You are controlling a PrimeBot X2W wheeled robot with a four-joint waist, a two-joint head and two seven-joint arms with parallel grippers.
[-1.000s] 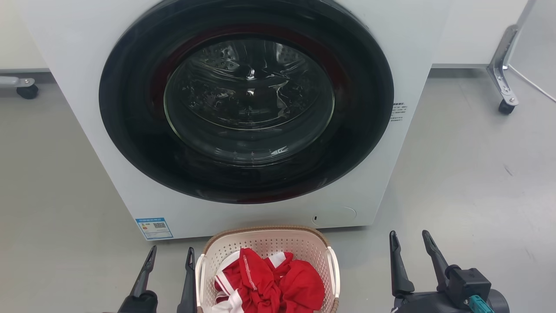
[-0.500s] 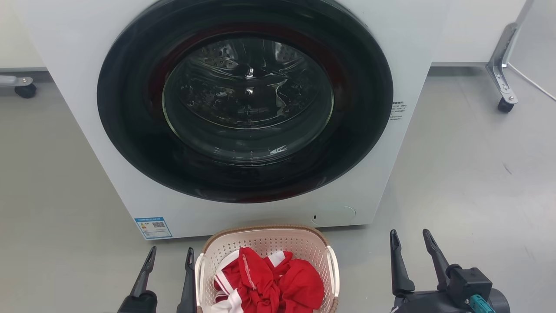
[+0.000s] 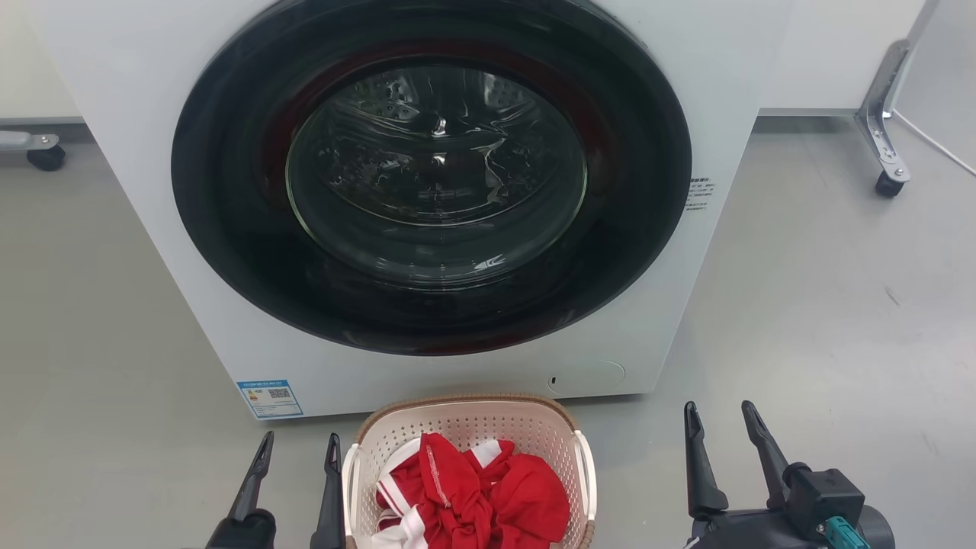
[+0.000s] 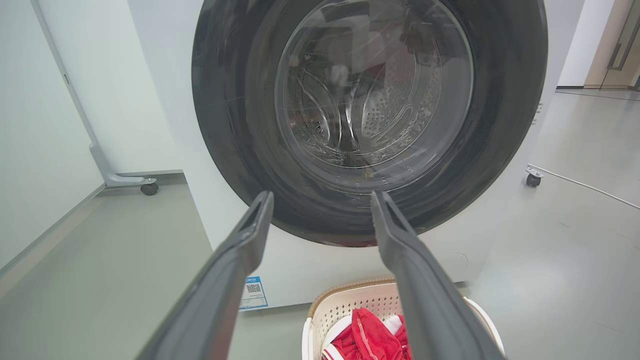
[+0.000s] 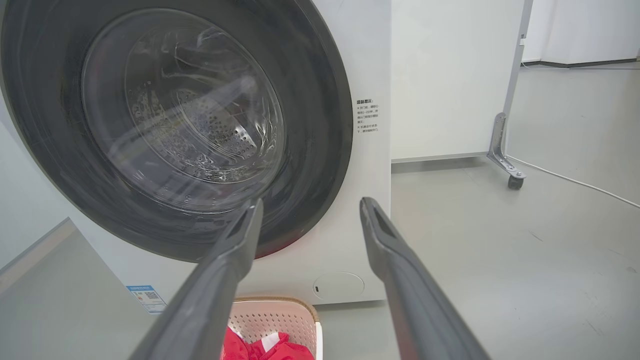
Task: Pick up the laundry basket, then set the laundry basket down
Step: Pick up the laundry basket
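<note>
Laundry basket [image 3: 488, 428], cream-white and perforated with a brown woven-look rim, is sitting on the grey floor [image 3: 839, 320]. Red-and-white clothing [image 3: 473, 496] is lying bunched up inside the basket.

Directly behind the basket a white washing machine [image 3: 114, 91] is standing, its round dark door [image 3: 435, 175] shut and facing the basket, the steel drum glinting through the glass. A blue label sticker [image 3: 270, 398] is showing on the machine's front, behind the basket and to its left. A round service flap [image 3: 587, 377] is sitting just behind the basket's right corner.

The left hand [image 3: 300, 438] is hovering just to the left of the basket, its two long dark fingers pointing past the basket toward the machine. They are standing apart with nothing between them. The inner finger is running close alongside the basket's white left handle [image 3: 350, 484]; from where I am standing I cannot tell whether the two are touching.

The right hand [image 3: 720, 408] is hanging to the right of the basket, well apart from its right handle [image 3: 586, 476]. Its fingers are likewise spread and gripping nothing.

Far behind the basket to the right, a metal leg on a caster [image 3: 888, 185] is resting on the floor; another caster [image 3: 46, 158] is sitting far off to the left.
</note>
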